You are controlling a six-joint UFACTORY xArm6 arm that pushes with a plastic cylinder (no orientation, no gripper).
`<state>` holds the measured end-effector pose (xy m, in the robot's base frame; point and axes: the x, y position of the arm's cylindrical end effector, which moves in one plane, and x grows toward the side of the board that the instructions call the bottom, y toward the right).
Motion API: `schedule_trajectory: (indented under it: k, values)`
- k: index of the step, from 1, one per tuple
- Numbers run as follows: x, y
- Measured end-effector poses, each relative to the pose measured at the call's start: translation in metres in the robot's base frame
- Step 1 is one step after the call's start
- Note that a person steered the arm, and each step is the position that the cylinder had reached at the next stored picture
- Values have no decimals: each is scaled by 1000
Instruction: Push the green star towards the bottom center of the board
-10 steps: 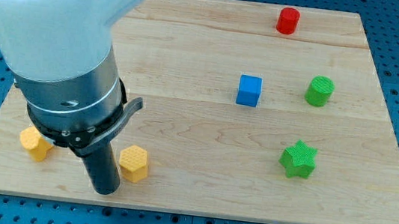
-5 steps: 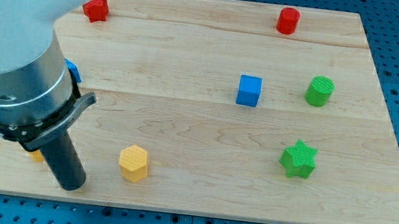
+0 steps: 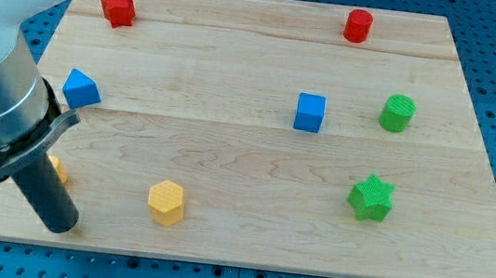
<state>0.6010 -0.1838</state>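
Observation:
The green star (image 3: 371, 197) lies on the wooden board (image 3: 246, 157) at the view's lower right. My tip (image 3: 58, 224) is at the board's lower left corner, far to the left of the star, with the arm's big grey body above it. A yellow hexagonal block (image 3: 166, 202) sits to the right of my tip. Another yellow block (image 3: 57, 170) is mostly hidden behind the rod.
A green cylinder (image 3: 397, 112) stands above the star. A blue cube (image 3: 309, 111) is at centre right. A red cylinder (image 3: 358, 25) is at the top right, a red star (image 3: 118, 8) at the top left, and a blue triangular block (image 3: 80, 89) at the left.
My tip and arm have moved to the left along the bottom edge, away from the yellow hexagon. The red star and blue triangular block are now uncovered. No block has moved.

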Motion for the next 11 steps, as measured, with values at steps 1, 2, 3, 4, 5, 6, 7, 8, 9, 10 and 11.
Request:
schedule_trajectory:
  k: [1, 2, 3, 4, 5, 6, 7, 8, 9, 10, 11]
  values:
    - [0, 4]
    - [0, 37]
    - [11, 70]
    - [16, 155]
    - [14, 271]
    - [-12, 345]
    - [-32, 386]
    - [-38, 386]
    - [-41, 386]
    - [-45, 386]
    - [-49, 386]
